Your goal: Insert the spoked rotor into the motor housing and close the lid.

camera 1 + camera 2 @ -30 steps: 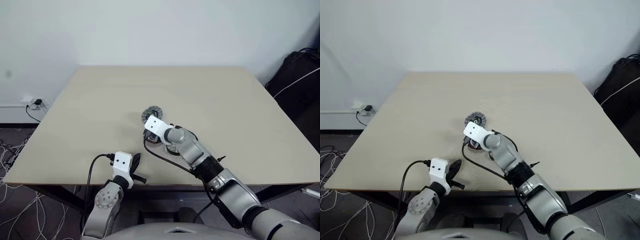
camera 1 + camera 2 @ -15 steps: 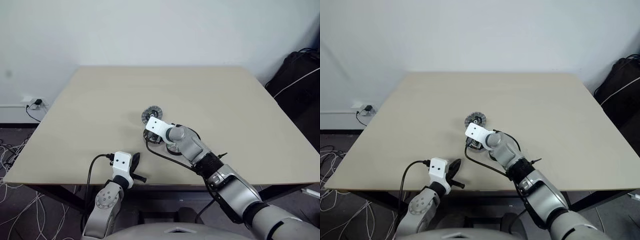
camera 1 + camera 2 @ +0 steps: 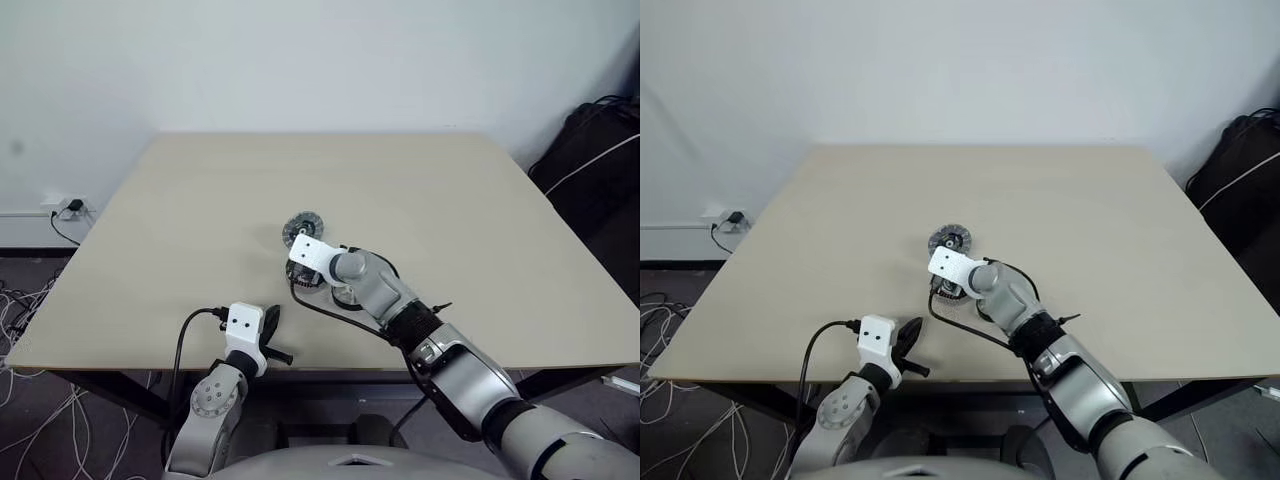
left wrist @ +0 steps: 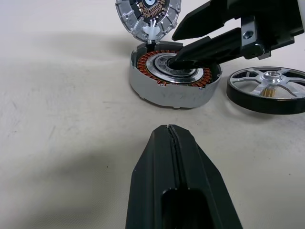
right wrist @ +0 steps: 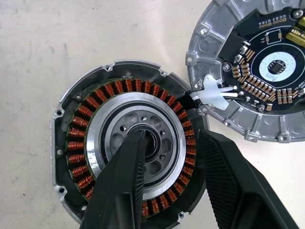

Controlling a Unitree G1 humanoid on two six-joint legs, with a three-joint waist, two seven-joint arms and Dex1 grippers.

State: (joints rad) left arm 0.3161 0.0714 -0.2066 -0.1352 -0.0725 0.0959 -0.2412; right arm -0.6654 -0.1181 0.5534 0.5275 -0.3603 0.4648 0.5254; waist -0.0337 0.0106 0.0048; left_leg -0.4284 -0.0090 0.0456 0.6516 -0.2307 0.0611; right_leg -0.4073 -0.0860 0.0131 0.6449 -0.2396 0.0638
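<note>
Motor housing (image 5: 128, 157): copper windings ring a seemingly empty silver centre.

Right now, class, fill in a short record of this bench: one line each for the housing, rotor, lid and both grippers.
motor housing: on the table, open, copper windings showing, no rotor inside
spoked rotor: flat on the table beside the housing
lid: open, circuit board facing up, joined to the housing by wires
right gripper: open, one finger in the housing's centre hole
left gripper: shut, empty
</note>
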